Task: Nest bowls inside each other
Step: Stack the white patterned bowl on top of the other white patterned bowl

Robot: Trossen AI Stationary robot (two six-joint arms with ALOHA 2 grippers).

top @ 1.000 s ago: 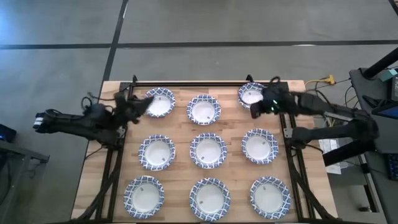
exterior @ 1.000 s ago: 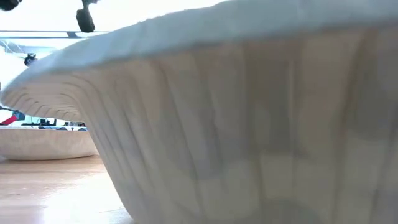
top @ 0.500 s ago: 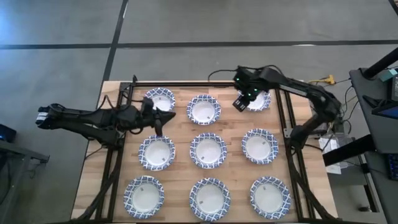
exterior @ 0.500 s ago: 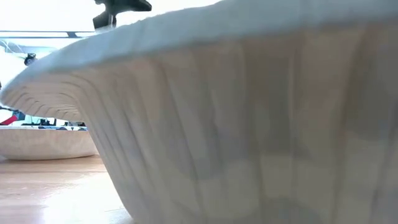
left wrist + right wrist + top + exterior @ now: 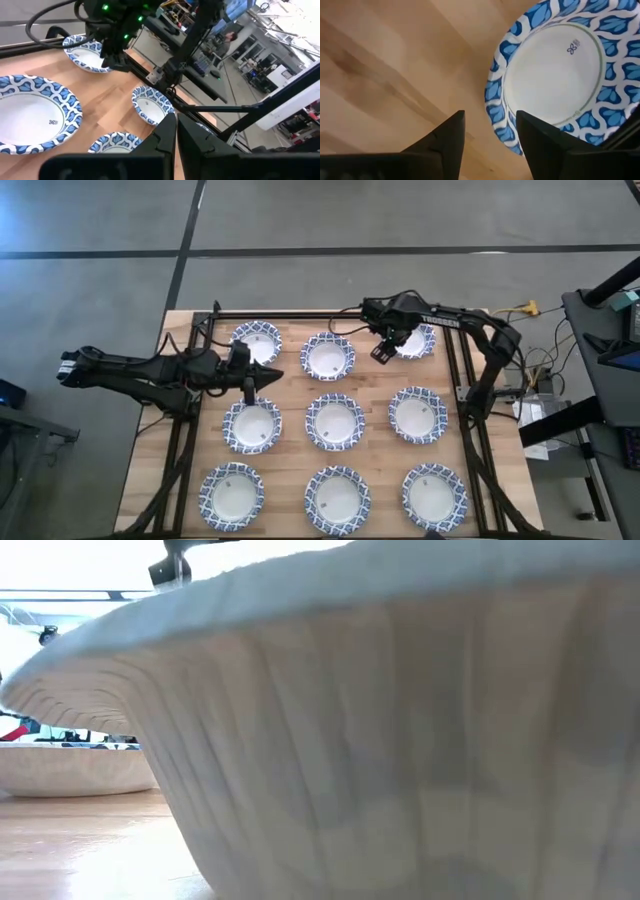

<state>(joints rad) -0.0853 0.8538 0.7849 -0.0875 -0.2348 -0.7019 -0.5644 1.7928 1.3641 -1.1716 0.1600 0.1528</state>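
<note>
Several blue-patterned bowls, white inside, stand on their bases in three rows on the wooden table (image 5: 290,390). My right gripper (image 5: 381,350) (image 5: 490,135) is open at the left rim of the far right bowl (image 5: 414,340) (image 5: 555,75). Its fingers stand on either side of that rim, and no touch shows. My left gripper (image 5: 249,388) (image 5: 176,131) is shut and holds nothing. It hangs between the far left bowl (image 5: 257,342) and the middle left bowl (image 5: 251,425). In the low view one bowl (image 5: 400,740) fills the picture.
A black frame (image 5: 330,314) runs along the table's far edge and down both sides. Bare wood lies between the rows of bowls. Cables and equipment (image 5: 590,330) stand off the table's right side. The left wrist view shows my right arm (image 5: 115,30) above the far right bowl.
My right gripper has come down and a little to the left, to the far right bowl's left rim. My left gripper has moved from the far left bowl toward the right and the near edge. No bowl has moved.
</note>
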